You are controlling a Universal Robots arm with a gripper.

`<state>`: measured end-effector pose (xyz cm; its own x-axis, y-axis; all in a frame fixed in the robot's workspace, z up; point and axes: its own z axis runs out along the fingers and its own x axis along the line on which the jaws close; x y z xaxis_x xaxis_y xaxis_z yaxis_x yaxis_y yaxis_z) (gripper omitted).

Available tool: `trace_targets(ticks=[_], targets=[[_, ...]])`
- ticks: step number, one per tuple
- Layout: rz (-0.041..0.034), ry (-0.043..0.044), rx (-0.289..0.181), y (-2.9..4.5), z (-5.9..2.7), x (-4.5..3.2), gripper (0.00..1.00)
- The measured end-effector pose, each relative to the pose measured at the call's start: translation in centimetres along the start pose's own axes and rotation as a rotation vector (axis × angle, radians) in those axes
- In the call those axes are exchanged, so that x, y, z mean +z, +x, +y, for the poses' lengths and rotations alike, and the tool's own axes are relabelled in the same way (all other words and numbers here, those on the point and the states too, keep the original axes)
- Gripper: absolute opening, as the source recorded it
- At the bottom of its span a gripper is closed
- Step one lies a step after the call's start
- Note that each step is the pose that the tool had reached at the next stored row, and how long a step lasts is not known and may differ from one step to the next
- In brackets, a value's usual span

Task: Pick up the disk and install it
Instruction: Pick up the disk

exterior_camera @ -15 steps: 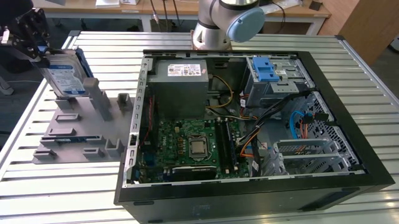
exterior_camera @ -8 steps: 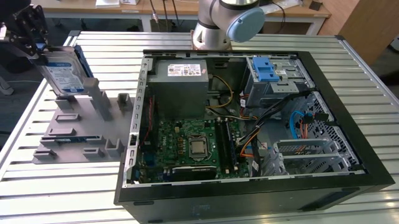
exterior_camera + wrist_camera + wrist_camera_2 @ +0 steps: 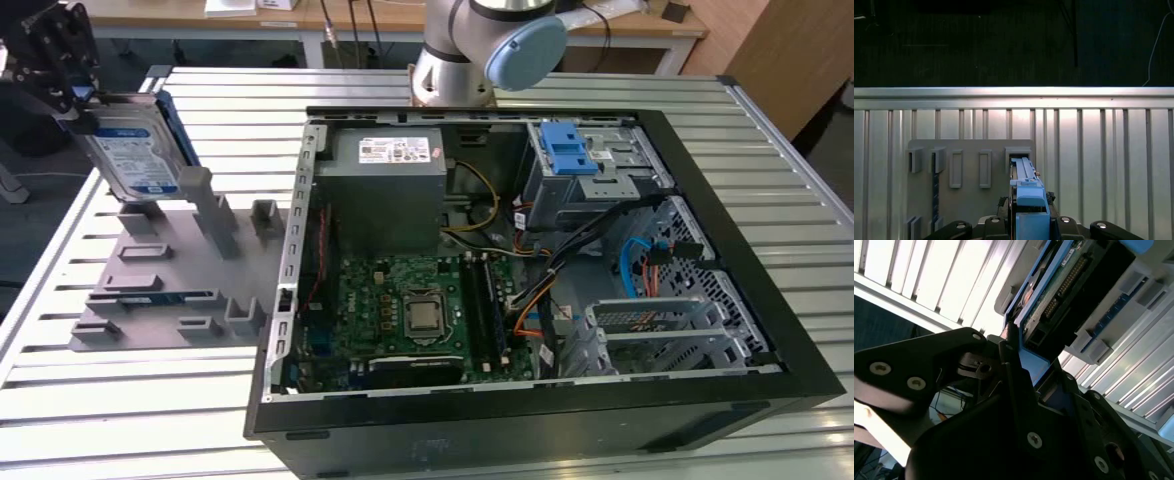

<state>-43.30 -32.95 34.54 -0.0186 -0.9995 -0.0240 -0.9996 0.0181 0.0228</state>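
Observation:
The disk (image 3: pixel 134 155) is a silver hard drive with a white and blue label and blue rails. It stands upright over the grey holder rack (image 3: pixel 160 290) at the exterior view's left. My black gripper (image 3: pixel 80 100) grips its upper end and is shut on it. In the first wrist view the disk (image 3: pixel 1026 187) appears edge-on, with its blue rail between the gripper (image 3: pixel 1029 220) fingers and its far end at a slot of the rack (image 3: pixel 969 200). The second wrist view shows the disk's circuit-board side (image 3: pixel 1054 290) running away from the gripper (image 3: pixel 1024 370).
An open computer case (image 3: pixel 534 260) lies on the slatted metal table (image 3: pixel 134 420) at the exterior view's right. It holds a grey power supply box (image 3: pixel 387 190), a motherboard (image 3: pixel 414 310) and a silver cage with a blue latch (image 3: pixel 577 150). The arm's base (image 3: pixel 467 50) stands behind the case.

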Motion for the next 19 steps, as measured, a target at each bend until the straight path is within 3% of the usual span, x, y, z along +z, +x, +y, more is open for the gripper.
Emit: trace_targets(ticks=[19], targets=[[0.0000,0.0000,0.000,-0.04,0.04,-1.74,0.36]])
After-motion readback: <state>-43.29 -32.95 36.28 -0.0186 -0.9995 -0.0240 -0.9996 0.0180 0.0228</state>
